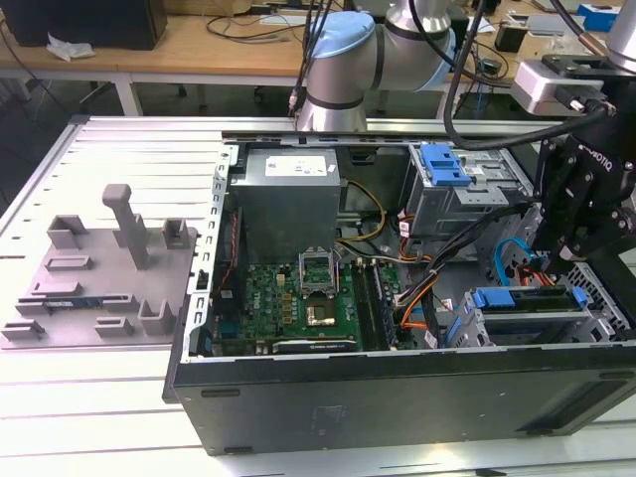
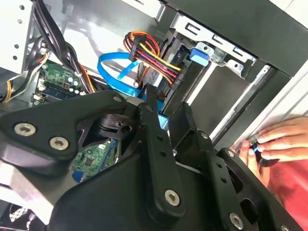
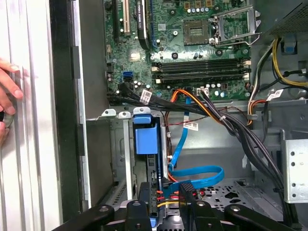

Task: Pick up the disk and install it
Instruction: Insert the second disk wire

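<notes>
**Fingers.** The gripper's (image 3: 164, 199) two black fingers (image 3: 144, 202) stand apart. They straddle the upper end of the disk (image 3: 146, 139). Red and yellow wires (image 3: 166, 195) show in the gap beside one finger, so no clamping grip is seen. In the second wrist view the gripper (image 2: 168, 113) shows the same gap between its tips.

**Disk.** It is seated on edge in a grey metal drive cage (image 1: 596, 318), its blue carrier frame uppermost. In the exterior view the disk (image 1: 527, 298) lies in the near corner of the computer case (image 1: 397, 397), at the exterior view's right. The gripper (image 1: 558, 270) hangs just above it.

**Cables.** A blue flat cable (image 3: 197, 171) loops just beside the disk. A bundle of black, orange and yellow leads (image 3: 226, 120) runs from beside the second cage towards the motherboard (image 3: 192, 48).

**Case interior.** The motherboard (image 1: 298, 298) fills the middle of the case floor. A grey power supply box (image 1: 288, 194) sits against the far edge. A second cage with a blue latch (image 1: 442, 164) stands in the far corner, at the exterior view's right.

**Outside the case.** A grey plastic stand (image 1: 99, 278) with upright posts rests on the slatted table (image 1: 119, 149), beside the case at the exterior view's left. A person's hand (image 3: 7, 91) rests on the table just outside the case wall near the disk, also seen in the second wrist view (image 2: 276, 139).
</notes>
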Controlling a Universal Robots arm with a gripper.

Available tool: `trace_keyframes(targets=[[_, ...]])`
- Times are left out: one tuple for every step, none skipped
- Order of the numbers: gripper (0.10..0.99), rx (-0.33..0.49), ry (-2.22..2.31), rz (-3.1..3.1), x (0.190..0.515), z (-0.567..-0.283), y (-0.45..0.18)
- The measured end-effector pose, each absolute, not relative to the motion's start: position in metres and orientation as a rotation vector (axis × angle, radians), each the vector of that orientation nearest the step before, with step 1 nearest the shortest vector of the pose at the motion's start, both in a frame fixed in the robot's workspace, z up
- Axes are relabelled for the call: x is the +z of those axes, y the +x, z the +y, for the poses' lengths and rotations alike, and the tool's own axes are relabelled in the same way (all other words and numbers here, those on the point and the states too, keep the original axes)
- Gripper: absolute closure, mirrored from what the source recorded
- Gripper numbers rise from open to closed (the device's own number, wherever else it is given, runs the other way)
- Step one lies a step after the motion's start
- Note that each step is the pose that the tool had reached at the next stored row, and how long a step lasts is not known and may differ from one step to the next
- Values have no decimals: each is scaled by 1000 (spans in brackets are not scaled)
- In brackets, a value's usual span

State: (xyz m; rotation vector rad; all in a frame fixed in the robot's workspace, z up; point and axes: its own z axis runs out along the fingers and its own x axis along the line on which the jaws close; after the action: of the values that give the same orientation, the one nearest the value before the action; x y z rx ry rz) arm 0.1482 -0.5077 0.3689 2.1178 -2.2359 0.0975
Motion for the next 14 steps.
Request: trace_keyframes(targets=[[710,93,2120,-2238,369,-508,148],[710,85,2123,-2242,368,-508,148],[710,80,2125,-2244,368,-508,148],[710,78,2126,-2246,367,-508,148],[710,78,2124,-2247,367,-510,148],[710,78,2122,-2249,367,-511,148],[710,77,2122,-2251,366,-511,148],[710,73,2122,-2253,366,-512,148],[710,69,2124,-2255,366,-512,148],[710,66,2125,-2257,365,-512,148],[710,61,2126,-2260,365,-512,148],[710,49,2131,-2266,365,-512,148],[710,37,2135,-2272,365,-513,148],[710,31,2136,-2276,365,-513,148]])
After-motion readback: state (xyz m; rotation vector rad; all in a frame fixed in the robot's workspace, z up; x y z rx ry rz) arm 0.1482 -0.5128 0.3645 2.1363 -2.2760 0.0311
